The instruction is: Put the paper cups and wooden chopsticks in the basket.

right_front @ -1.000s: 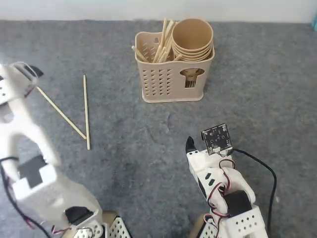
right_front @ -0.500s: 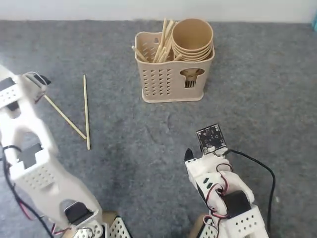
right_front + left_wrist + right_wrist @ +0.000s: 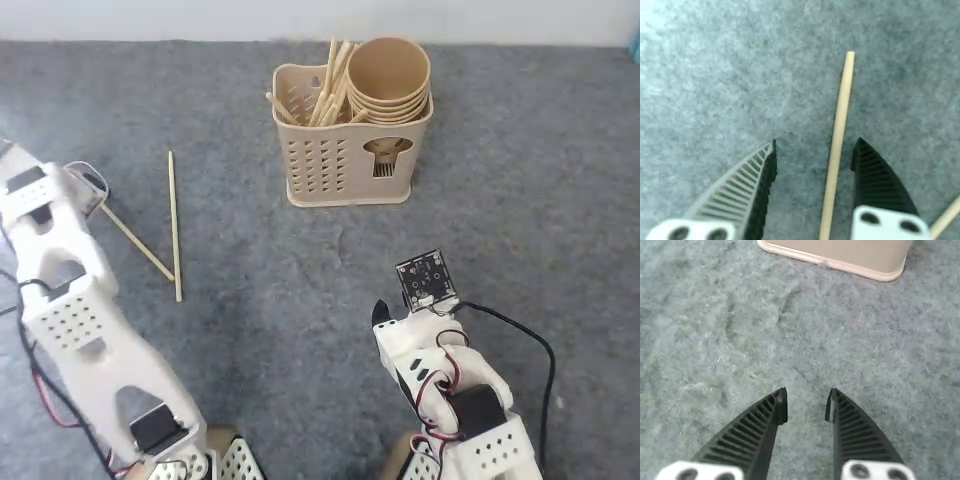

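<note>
A beige perforated basket (image 3: 352, 160) stands at the back of the grey carpet, holding stacked paper cups (image 3: 388, 75) and several wooden chopsticks (image 3: 327, 80). Two loose chopsticks lie at the left: one straight (image 3: 174, 224), one slanted (image 3: 135, 241) with its far end under my left arm. My left gripper (image 3: 815, 147) is open low over the carpet, and a chopstick (image 3: 836, 150) runs between its fingers, close to one of them. My right gripper (image 3: 805, 402) hovers open over bare carpet in front of the basket (image 3: 840, 257), holding nothing.
The right arm (image 3: 440, 380) sits at the front centre-right with a black cable trailing to its right. The left arm (image 3: 70, 320) fills the front left. Open carpet lies between the loose chopsticks and the basket.
The left arm has swung down and toward the front, bringing its gripper over the end of the slanted chopstick. The right arm shifted slightly, then kept still.
</note>
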